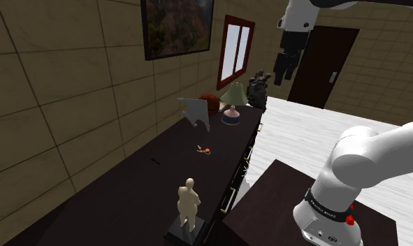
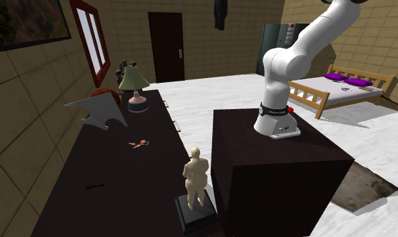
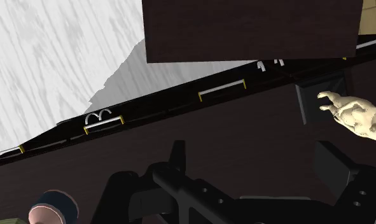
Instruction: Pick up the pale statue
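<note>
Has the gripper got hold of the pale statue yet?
No, the gripper hangs high in the air, well apart from the statue.

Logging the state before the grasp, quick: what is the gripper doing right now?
Gripper: open, fingers apart, holding nothing. It hangs high above the dresser, far from the pale statue.

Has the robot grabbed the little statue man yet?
Not yet, nothing is done. The pale statue stands on its dark base on the long dark table. The gripper hangs open high above, apart from it. Left: reach down, grab, lift.
</note>
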`<action>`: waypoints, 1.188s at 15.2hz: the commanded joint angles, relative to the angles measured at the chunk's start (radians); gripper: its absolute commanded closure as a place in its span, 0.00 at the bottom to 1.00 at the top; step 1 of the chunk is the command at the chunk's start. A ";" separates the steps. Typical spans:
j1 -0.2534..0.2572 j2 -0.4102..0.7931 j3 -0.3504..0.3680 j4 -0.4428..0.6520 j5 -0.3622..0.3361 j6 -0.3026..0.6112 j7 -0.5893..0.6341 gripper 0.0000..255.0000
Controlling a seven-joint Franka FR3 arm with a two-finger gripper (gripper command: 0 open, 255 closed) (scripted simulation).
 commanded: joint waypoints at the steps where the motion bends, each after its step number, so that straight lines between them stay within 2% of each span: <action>1: 0.000 0.000 0.000 0.000 0.000 0.000 0.000 0.00; 10: 0.043 0.174 0.119 -0.091 0.091 0.175 0.152 0.00; 18: 0.080 0.405 0.218 -0.094 0.152 0.334 0.277 0.00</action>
